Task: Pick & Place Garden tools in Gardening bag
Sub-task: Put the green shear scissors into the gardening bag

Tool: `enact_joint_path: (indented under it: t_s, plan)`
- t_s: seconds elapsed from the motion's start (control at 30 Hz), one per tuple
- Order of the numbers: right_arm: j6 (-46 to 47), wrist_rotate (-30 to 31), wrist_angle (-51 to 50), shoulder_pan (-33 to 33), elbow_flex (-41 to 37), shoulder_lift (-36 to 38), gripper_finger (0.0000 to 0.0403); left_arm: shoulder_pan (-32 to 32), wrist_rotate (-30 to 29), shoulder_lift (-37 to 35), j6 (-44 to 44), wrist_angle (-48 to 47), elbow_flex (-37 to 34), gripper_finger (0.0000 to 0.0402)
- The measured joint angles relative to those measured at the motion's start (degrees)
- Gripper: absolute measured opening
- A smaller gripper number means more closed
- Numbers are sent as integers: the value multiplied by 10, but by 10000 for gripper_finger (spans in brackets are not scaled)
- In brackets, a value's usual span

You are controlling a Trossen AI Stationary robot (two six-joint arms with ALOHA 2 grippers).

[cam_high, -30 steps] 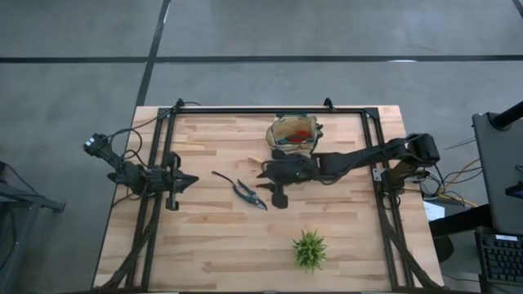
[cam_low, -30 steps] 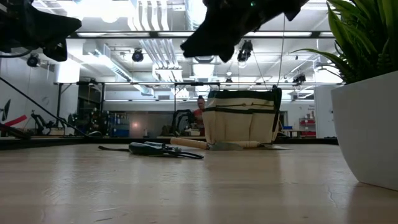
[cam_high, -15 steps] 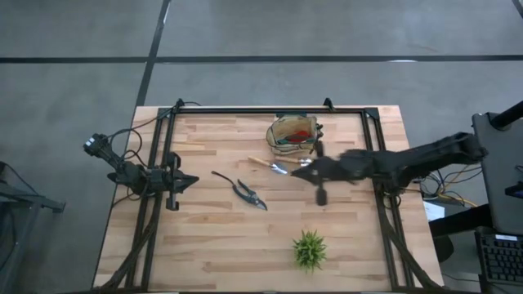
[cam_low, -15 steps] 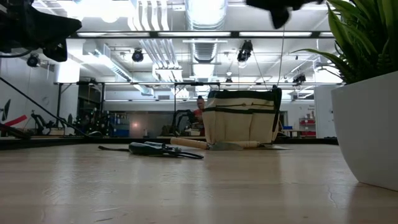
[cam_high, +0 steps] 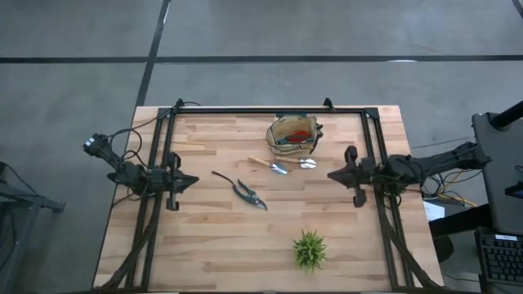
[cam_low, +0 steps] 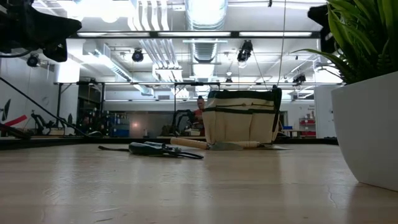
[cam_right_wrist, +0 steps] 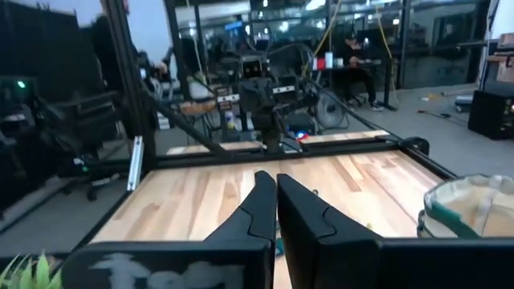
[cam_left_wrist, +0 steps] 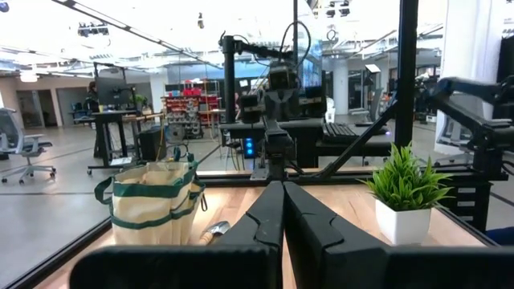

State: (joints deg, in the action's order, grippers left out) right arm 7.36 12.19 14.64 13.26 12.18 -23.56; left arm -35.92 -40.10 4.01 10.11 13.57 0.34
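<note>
High view, left to right: the left gripper [cam_high: 189, 180] waits at the table's left edge, over the frame rail, its fingers [cam_left_wrist: 265, 218] pressed together on nothing. Near the table's middle lie the dark-handled pruning shears [cam_high: 245, 193], flat on the wood [cam_high: 204, 245], apart from everything else. Just beyond them, toward the far edge, the wooden-handled trowel [cam_high: 267, 164] lies beside a small silvery tool [cam_high: 306, 163], both just in front of the gardening bag [cam_high: 292, 133]. The bag stands upright near the table's far edge, tan with green trim, and a red item [cam_high: 303, 133] shows inside it. The spiky green plant [cam_high: 310, 250] sits in its white pot near the front edge, well apart from the tools. At the right side, the right gripper [cam_high: 331, 175] hangs over the right frame rail, pointing toward the table's middle; its fingers [cam_right_wrist: 261, 205] are closed tight with nothing between them. In the low view the shears [cam_low: 160, 149] and trowel [cam_low: 188, 144] lie in front of the bag [cam_low: 239, 121].
</note>
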Motion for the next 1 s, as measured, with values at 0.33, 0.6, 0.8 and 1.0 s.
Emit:
enact_joint_path:
  t_s: [0.33, 0.6, 0.8, 1.0]
  plan:
    - [-47, 0, 5, 0, -110, 156, 8, 0, 0, 0, 0, 1, 0, 14]
    - [-16, -2, -22, 0, -117, 196, 8, 0, -2, 0, -26, 12, 4, 14]
    - [-15, -2, -45, 0, -117, 202, 8, 0, 3, 0, -143, 60, 2, 14]
    - [-12, -2, -54, 0, -117, 197, 8, 0, -29, 3, -242, 72, 5, 14]
